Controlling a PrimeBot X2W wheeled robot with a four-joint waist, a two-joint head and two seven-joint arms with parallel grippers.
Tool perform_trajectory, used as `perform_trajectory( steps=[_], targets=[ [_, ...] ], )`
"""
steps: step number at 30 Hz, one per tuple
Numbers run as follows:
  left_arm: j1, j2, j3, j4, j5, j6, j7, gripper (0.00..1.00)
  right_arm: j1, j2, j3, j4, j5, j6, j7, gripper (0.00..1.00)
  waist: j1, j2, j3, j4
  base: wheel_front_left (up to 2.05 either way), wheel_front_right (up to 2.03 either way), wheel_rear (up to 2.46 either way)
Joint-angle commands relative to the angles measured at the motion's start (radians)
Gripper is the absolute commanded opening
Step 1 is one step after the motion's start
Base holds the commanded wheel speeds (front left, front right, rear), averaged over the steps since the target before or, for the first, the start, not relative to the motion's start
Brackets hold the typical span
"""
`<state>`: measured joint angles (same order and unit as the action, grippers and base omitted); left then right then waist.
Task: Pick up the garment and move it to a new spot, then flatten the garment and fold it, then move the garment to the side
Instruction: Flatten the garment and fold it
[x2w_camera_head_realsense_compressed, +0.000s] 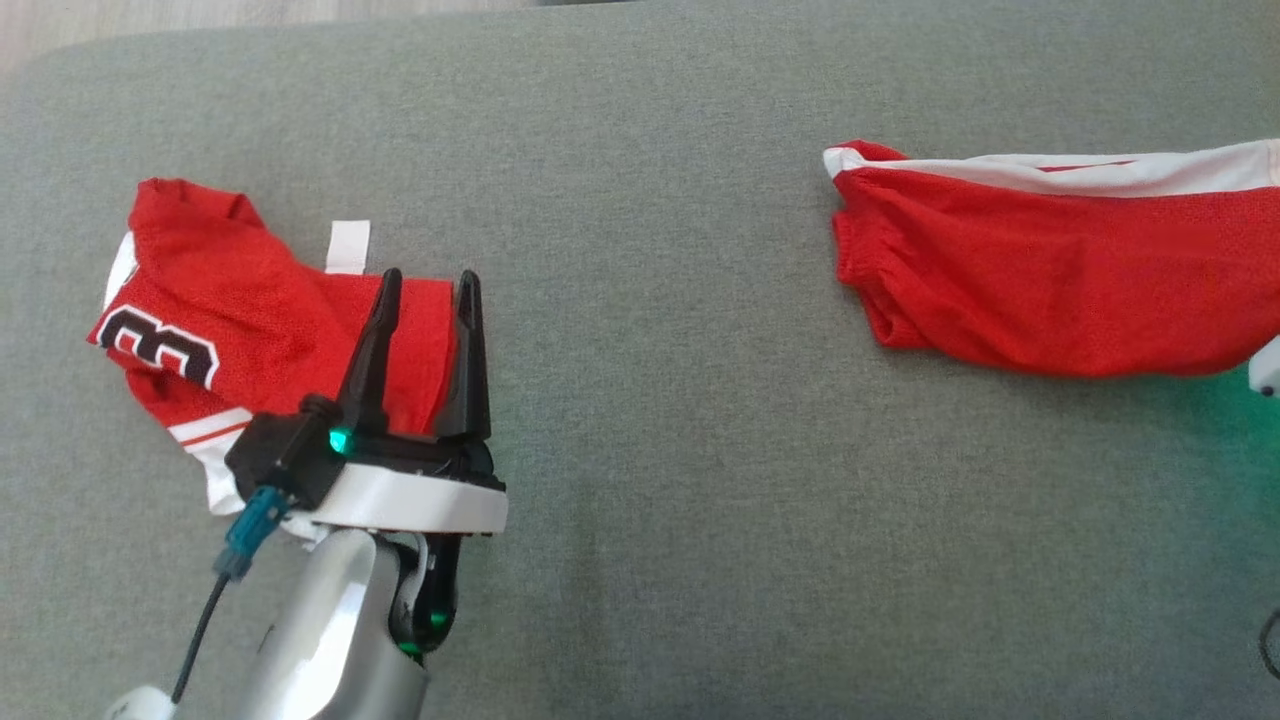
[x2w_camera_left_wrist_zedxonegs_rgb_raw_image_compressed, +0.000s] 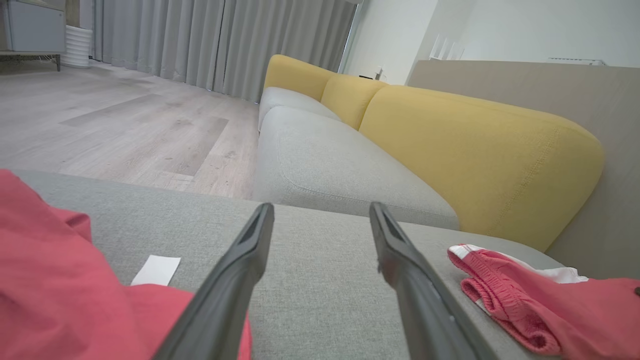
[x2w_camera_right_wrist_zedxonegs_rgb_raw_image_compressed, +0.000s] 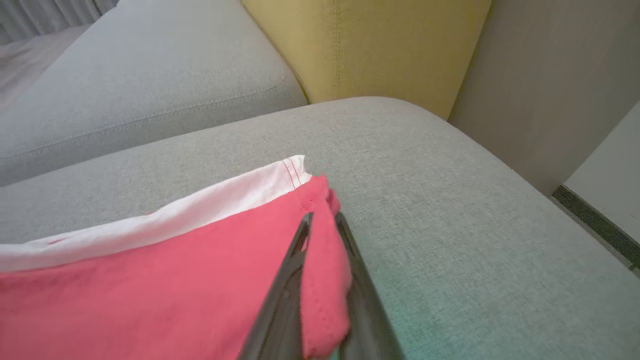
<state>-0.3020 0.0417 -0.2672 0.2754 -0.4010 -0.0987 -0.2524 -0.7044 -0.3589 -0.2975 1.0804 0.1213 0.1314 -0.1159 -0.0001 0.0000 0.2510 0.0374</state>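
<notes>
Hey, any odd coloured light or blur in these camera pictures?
Head view: a green glow tints the grey fabric cushion next to the red mesh garment with a white band. Right wrist view: that green cast lies beside the right gripper, shut on the garment. Left wrist view: the near red numbered jersey looks soft and washed pink.

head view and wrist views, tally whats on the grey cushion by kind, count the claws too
red garments: 2, the jersey and the shorts
white tag: 1, beside the jersey
claws: 2, the left claw open over the jersey, the right claw shut on the shorts
total: 5
</notes>
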Motion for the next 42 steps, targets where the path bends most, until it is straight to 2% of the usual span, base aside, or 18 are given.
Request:
perform_trajectory(
  steps=[1, 6, 11, 18, 23, 29, 35, 42],
  targets=[
    [-0.005, 0.009, 0.038, -0.024, 0.011, -0.007, -0.009, 1.00, -0.008, -0.007, 0.013, -0.042, 0.008, -0.001, -0.023, 0.00, 0.0001, 0.0000, -0.001, 0.004, 0.00, 0.00, 0.00],
    [0.003, 0.009, 0.041, -0.017, 0.018, -0.011, -0.009, 1.00, -0.008, 0.023, 0.011, -0.071, 0.010, -0.001, -0.053, 0.00, 0.0001, 0.0000, -0.013, 0.017, 0.00, 0.00, 0.00],
    [0.015, 0.009, 0.043, -0.009, 0.018, -0.012, -0.009, 1.00, -0.008, 0.074, 0.057, -0.121, 0.028, -0.001, -0.074, 0.00, 0.0001, 0.0000, -0.041, 0.028, 0.00, 0.00, 0.00],
    [0.038, 0.009, 0.045, -0.006, 0.017, -0.008, -0.009, 1.00, 0.019, 0.145, 0.205, -0.245, 0.126, -0.001, -0.082, 0.00, 0.0001, 0.0000, -0.087, 0.038, 0.00, 0.00, 0.00],
    [0.058, 0.009, 0.059, -0.005, 0.010, -0.004, -0.009, 1.00, 0.066, 0.174, 0.352, -0.344, 0.221, -0.001, -0.072, 0.00, 0.0001, 0.0000, -0.111, 0.050, 0.00, 0.00, 0.00],
    [0.067, 0.009, 0.063, -0.004, 0.018, -0.005, -0.009, 1.00, 0.100, 0.188, 0.470, -0.382, 0.278, -0.001, -0.063, 0.00, 0.0001, 0.0000, -0.120, 0.062, 0.00, 0.00, 0.00],
    [0.073, 0.009, 0.051, -0.010, 0.011, 0.001, -0.009, 1.00, 0.122, 0.193, 0.602, -0.365, 0.334, -0.001, -0.054, 0.00, 0.0001, 0.0000, -0.125, 0.086, 0.00, 0.00, 0.00],
    [0.076, 0.009, 0.078, -0.011, 0.019, 0.004, -0.009, 1.00, 0.147, 0.157, 0.752, -0.321, 0.363, -0.001, -0.029, 0.00, 0.0001, 0.0000, -0.133, 0.088, 0.00, 0.00, 0.00]
  ],
)
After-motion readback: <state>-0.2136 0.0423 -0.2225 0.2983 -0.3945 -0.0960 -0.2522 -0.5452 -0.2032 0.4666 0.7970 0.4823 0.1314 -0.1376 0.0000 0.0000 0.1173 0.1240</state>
